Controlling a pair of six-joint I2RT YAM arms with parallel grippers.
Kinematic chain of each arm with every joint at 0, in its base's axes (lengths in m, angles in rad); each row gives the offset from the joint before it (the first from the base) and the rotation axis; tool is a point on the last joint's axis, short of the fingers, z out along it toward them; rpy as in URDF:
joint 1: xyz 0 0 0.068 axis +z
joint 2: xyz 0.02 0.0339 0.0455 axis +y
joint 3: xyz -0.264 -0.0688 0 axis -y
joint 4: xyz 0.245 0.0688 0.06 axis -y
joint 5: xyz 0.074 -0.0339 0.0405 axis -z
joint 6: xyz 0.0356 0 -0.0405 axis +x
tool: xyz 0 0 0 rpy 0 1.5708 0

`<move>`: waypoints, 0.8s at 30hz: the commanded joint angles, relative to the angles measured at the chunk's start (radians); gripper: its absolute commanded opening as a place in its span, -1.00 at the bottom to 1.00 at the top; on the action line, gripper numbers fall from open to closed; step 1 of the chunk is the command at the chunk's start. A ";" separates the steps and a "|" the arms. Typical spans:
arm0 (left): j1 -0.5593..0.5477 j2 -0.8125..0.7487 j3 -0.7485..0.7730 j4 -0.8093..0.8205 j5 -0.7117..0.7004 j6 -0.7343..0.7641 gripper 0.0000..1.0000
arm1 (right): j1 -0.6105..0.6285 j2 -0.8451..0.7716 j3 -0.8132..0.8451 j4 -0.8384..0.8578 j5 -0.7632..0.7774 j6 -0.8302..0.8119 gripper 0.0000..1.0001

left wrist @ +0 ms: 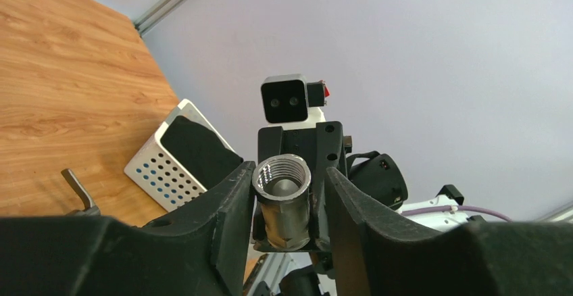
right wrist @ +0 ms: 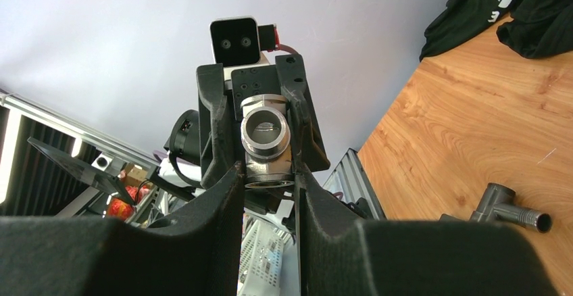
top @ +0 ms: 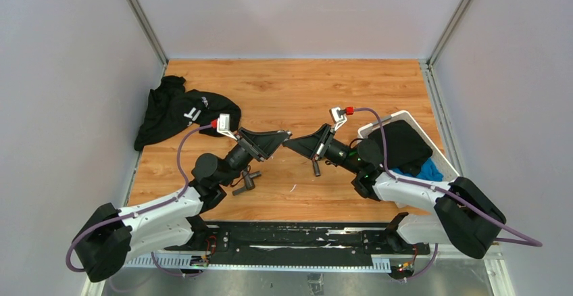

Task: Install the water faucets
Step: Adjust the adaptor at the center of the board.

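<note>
- The faucet fitting [left wrist: 282, 198], a silver sleeve threaded inside, hangs in mid-air at the middle of the overhead frame, above the bench [top: 297, 86], right where the two arms meet tip to tip.
- The right fingers [right wrist: 324, 228] pinch it from both sides, and that looks to me like the holding grip.
- The left fingers [left wrist: 230, 208] stand a little spread around the same fitting. One touches it and the other shows a sliver of gap, so I judge they are not clamping.
- To my eye the step is handing the fitting over from the right gripper to the left. It wants both arms dead in line, since any tilt risks a poor grip in the handover.
- The left fingers should close squarely on the fitting before any release, while the right ones hold firm.
- A dark tee piece [top: 246, 181] lies on the bench, lower left of centre. A lever piece [left wrist: 76, 186] shows at the left edge of the left wrist view. Both sit apart from the fingers.
</note>
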 commanded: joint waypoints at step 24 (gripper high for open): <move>-0.005 0.014 0.028 -0.036 0.006 0.017 -0.55 | 0.028 0.003 0.013 0.034 -0.019 0.011 -1.00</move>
